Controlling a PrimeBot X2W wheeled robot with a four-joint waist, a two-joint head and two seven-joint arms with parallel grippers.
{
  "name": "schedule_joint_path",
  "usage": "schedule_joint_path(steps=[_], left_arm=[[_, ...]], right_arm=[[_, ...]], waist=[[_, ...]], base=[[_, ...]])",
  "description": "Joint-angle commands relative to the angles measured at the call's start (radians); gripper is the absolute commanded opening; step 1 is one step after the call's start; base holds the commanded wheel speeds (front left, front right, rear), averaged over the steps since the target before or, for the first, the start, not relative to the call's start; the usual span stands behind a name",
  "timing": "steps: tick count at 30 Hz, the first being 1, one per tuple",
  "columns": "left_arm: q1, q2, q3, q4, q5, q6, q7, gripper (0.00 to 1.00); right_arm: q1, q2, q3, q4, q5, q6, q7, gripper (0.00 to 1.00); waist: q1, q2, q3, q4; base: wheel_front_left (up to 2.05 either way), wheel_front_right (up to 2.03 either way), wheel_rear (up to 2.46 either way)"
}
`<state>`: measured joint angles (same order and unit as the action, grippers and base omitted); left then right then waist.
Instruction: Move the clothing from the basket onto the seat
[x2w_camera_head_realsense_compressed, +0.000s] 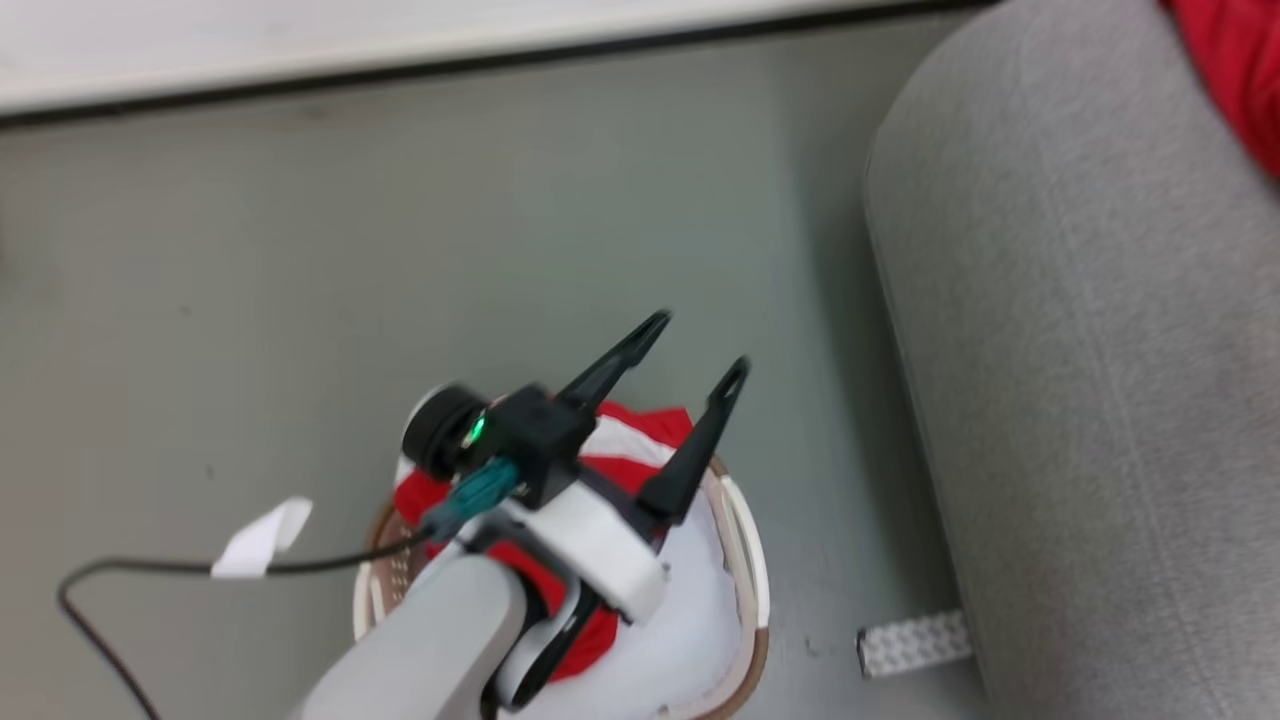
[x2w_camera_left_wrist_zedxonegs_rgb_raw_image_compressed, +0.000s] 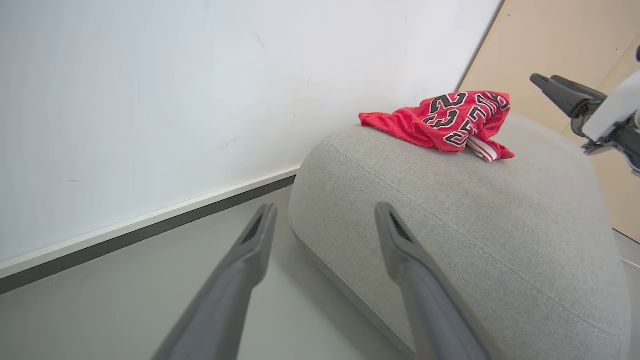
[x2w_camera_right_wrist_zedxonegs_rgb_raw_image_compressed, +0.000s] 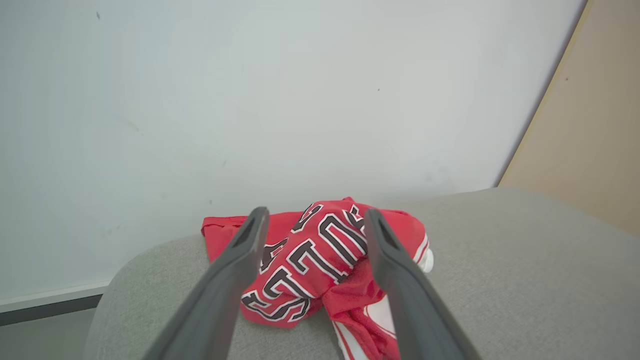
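clothing (x2w_camera_left_wrist_zedxonegs_rgb_raw_image_compressed: 440, 120) with "23" on seat (x2w_camera_left_wrist_zedxonegs_rgb_raw_image_compressed: 450, 225)

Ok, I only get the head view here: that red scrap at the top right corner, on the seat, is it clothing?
Observer: Yes, a crumpled red jersey with black-and-white lettering, lying on top of the seat.
Operator: Does the right gripper hold it?
Observer: No. Its fingers are spread open with nothing clamped, and the left wrist view shows it in the air, off to one side of the jersey.
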<state>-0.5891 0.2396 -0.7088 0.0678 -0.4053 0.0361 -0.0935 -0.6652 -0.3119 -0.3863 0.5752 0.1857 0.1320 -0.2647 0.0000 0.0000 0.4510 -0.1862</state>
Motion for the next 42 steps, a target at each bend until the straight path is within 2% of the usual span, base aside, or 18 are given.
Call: schedule_joint_path(steps=[1,6,12,19,24,32,42], left_arm=[[0.023,0.007,0.004,0.008,-0.013,0.004,-0.013,1.00],[0.116,0.018,0.042,0.069,-0.039,0.045,-0.092,1.00],[0.231,0.020,0.087,0.119,-0.082,0.087,-0.147,1.00],[0.361,0.037,0.156,0.135,-0.093,0.131,-0.170,1.00],[0.447,0.031,0.229,0.106,-0.054,0.157,-0.171,1.00],[0.584,-0.012,0.357,0.063,0.031,0.138,-0.171,1.00],[0.666,-0.064,0.472,0.044,0.118,0.079,-0.171,1.00]], right_arm=[[0.035,0.001,0.003,-0.014,0.008,-0.002,0.001,1.00],[0.179,0.033,0.080,-0.201,0.028,-0.003,0.000,1.00],[0.333,0.044,0.174,-0.346,0.053,-0.003,0.018,1.00],[0.505,0.079,0.279,-0.446,0.059,-0.003,0.046,1.00],[0.607,0.107,0.353,-0.450,0.039,-0.003,0.034,1.00],[0.700,0.183,0.400,-0.395,0.013,-0.003,0.007,1.00],[0.730,0.237,0.386,-0.360,-0.013,-0.003,-0.001,1.00]], waist=[[0.0000,0.0000,-0.088,0.009],[0.0000,0.0000,-0.223,0.035],[0.0000,0.0000,-0.357,0.095],[0.0000,0.0000,-0.451,0.161],[0.0000,0.0000,-0.480,0.197],[0.0000,0.0000,-0.518,0.222],[0.0000,0.0000,-0.535,0.213]], base=[[0.00,0.00,0.00],[0.00,0.00,0.00],[0.00,0.00,0.00],[0.00,0.00,0.00],[0.00,0.00,0.00],[0.00,0.00,0.00],[0.00,0.00,0.00]])
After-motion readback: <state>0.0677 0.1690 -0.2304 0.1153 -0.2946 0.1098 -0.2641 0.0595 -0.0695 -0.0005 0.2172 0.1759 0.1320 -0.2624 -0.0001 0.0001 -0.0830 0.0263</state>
